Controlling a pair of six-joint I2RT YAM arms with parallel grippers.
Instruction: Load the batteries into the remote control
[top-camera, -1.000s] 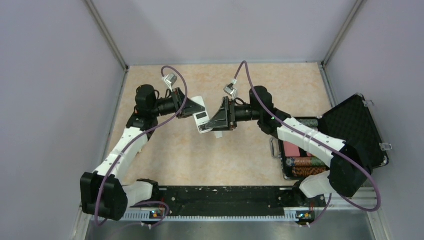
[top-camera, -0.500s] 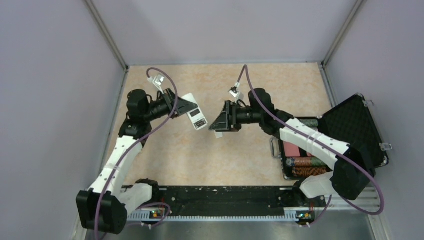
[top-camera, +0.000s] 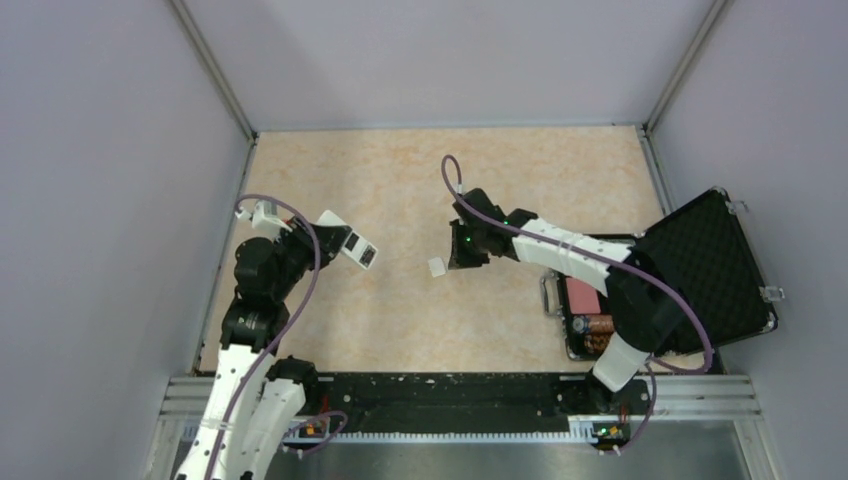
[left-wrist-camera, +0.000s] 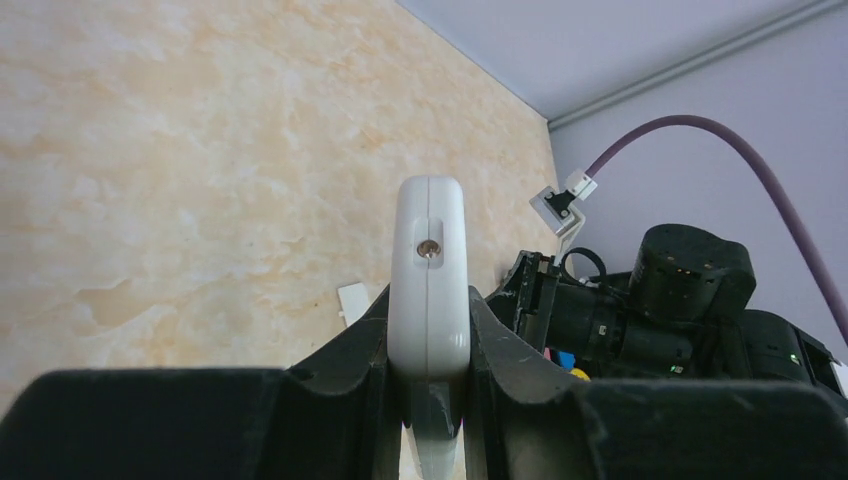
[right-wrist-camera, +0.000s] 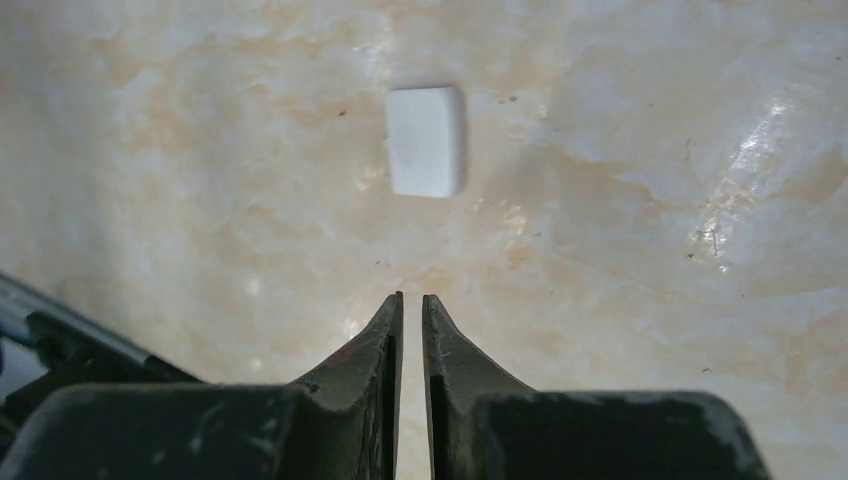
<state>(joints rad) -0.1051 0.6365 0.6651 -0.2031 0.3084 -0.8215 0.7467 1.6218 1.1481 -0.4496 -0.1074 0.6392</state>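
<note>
the left gripper (left-wrist-camera: 428, 310) clamps the remote control (top-camera: 346, 239), long axis 10 to 4 o'clock from above, well apart at 9 o'clock from the right gripper (right-wrist-camera: 412, 305), whose empty jaws nearly touch.

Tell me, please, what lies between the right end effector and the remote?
A small white piece, beside the right end effector; the top view shows it.

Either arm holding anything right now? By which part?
Left fingers clamp the slim white plastic remote control at one end; the rest sticks out. Right fingers hold nothing.
</note>
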